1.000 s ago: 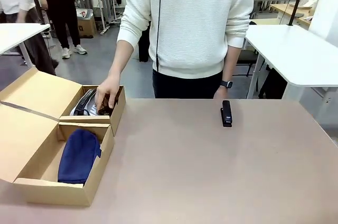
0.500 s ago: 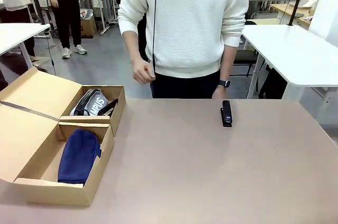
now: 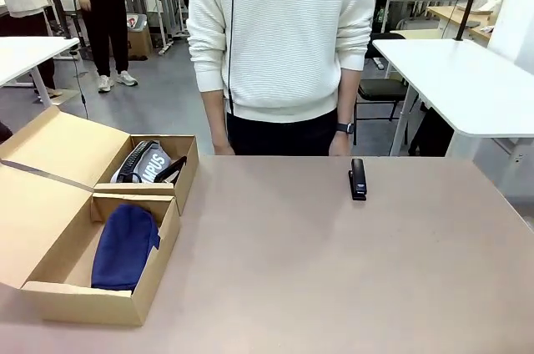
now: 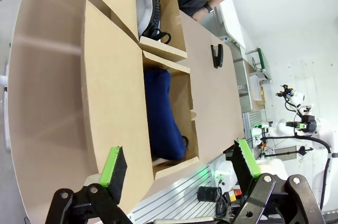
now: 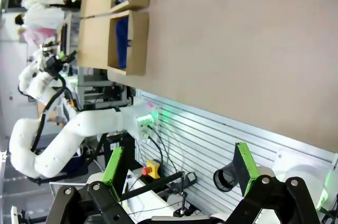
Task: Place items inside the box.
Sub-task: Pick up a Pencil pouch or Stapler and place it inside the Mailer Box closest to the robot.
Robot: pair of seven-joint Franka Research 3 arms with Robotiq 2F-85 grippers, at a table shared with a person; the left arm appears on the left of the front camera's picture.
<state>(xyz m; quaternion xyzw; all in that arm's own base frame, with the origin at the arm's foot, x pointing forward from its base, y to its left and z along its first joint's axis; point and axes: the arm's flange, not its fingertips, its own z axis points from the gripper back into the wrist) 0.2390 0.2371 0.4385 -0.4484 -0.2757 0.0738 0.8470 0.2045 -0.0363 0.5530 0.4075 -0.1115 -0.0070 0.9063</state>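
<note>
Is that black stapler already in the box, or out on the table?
Out. The black stapler lies on the table near the person, well apart from the box holding the navy pouch.

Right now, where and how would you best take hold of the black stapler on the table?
Probably mid-body, from straight above: the black stapler lies flat on the table, long axis running toward the person, so a pinch across its narrow width suits it.
</note>
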